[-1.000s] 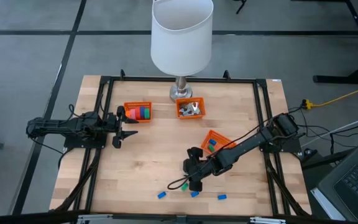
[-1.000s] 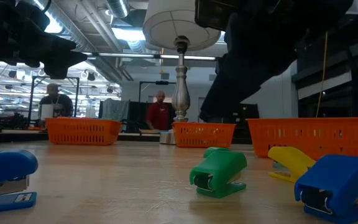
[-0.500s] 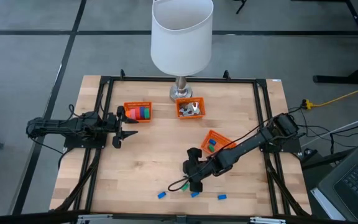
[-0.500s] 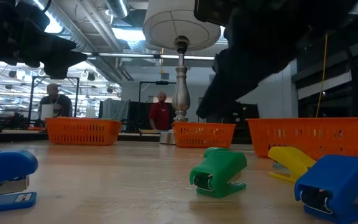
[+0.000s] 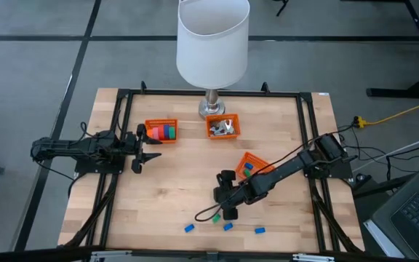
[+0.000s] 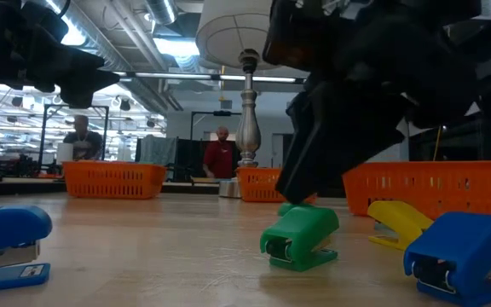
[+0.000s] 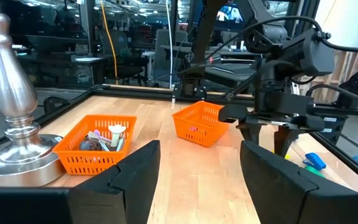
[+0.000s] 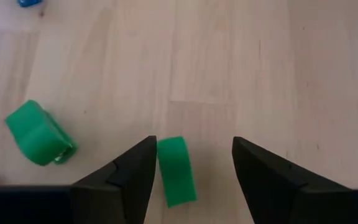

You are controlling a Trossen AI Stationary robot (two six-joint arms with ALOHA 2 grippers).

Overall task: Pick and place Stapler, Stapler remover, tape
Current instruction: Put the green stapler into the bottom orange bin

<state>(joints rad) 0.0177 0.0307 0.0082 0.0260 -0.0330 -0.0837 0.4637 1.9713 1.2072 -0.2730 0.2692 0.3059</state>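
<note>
Right gripper (image 8: 191, 149): hanging low over the front of the table, fingers standing apart and gripping nothing. Straddling a green stapler (image 8: 176, 171), which is lying flat on the wood between the two fingers, though crowding close against one of them and leaving a wide gap to the other.

Judging the main risk from that offset: closing from here and meeting the stapler with the near finger first, shoving or twisting it across the smooth wood, and ending up pinching only a corner. Gripping a rounded plastic body so far off centre, and then lifting, probably meaning a slip and a drop short of the orange basket (image 5: 253, 159) holding the other staplers.

Also lying nearby: a second green piece (image 8: 39, 134), apart from the fingers, and a blue stapler (image 5: 228, 226) just beside. Swinging wide or descending crooked possibly knocking either one toward the table's edge.

Left gripper (image 7: 199, 149): waiting at the table's left side, fingers wide apart, holding nothing, next to the basket containing the tape (image 5: 167, 132).
</note>
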